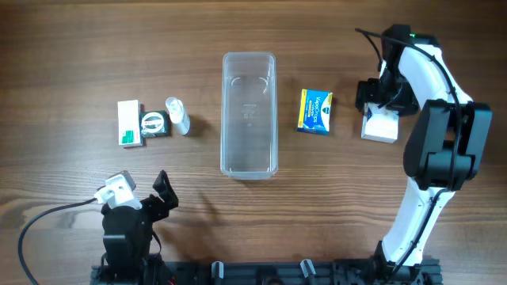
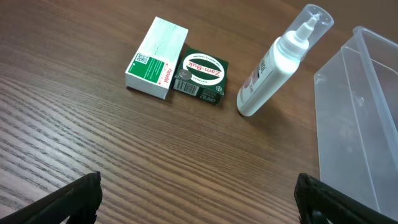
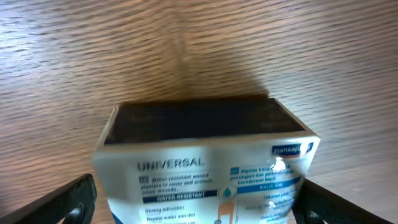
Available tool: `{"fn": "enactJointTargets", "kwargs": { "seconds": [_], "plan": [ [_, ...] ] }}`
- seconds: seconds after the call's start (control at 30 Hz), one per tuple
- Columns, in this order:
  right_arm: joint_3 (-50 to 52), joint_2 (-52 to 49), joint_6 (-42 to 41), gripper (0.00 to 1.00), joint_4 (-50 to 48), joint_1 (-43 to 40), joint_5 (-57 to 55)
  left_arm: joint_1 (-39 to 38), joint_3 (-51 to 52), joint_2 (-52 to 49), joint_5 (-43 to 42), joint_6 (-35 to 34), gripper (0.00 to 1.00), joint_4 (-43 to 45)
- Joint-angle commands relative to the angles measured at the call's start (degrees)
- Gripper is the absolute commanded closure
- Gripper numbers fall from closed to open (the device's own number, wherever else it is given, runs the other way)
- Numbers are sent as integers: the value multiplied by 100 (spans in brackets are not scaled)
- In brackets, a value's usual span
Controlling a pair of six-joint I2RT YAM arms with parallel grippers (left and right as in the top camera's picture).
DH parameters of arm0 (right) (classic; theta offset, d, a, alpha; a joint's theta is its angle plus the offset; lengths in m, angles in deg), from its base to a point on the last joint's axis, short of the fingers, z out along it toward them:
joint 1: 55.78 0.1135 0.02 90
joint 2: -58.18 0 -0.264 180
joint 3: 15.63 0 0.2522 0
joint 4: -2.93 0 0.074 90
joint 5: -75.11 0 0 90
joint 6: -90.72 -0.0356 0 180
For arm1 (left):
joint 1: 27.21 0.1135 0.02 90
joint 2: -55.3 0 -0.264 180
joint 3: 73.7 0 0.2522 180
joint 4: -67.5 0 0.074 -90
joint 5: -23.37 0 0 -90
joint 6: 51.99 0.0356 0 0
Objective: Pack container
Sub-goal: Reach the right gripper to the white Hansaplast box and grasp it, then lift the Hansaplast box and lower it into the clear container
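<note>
The clear plastic container (image 1: 224, 119) lies empty lengthwise at the table's middle; its corner shows in the left wrist view (image 2: 357, 118). My right gripper (image 1: 379, 99) holds a white plaster box (image 1: 381, 127) at the right. In the right wrist view the box (image 3: 205, 149) is gripped between the fingers (image 3: 198, 193). My left gripper (image 1: 158, 198) is open and empty near the front left, above bare wood (image 2: 198, 186).
A blue-and-yellow packet (image 1: 315, 111) lies right of the container. Left of it lie a white spray bottle (image 1: 177, 115) (image 2: 280, 62), a green Zam-Buk box (image 1: 153, 123) (image 2: 200, 78) and a white-and-green box (image 1: 129, 123) (image 2: 157, 57).
</note>
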Motion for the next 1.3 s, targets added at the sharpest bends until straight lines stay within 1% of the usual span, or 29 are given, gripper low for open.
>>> {"fn": "enactJointTargets", "kwargs": {
  "seconds": [0.0,0.2,0.3,0.57,0.7,0.87,0.97,1.1,1.27],
  "plan": [
    [0,-114,-417,0,-4,24,417,-42,13,11,13,68,0,15],
    [7,-114,-533,0,-46,24,551,-42,13,11,13,68,0,15],
    [271,-114,-540,0,-238,24,608,-42,13,11,13,68,0,15],
    [409,-116,-518,1,-435,24,645,-42,13,11,13,68,0,15],
    [691,-116,-520,17,-575,24,780,-42,13,11,13,68,0,15],
    [686,-114,-518,25,-577,24,778,-42,13,11,13,68,0,15],
    [673,-72,-511,26,-575,24,774,-42,13,11,13,70,0,15],
    [337,-7,-415,27,-452,24,756,-42,13,11,13,68,0,17],
    [79,367,-343,27,-452,24,758,-42,13,11,13,68,0,15]
  ]
}}
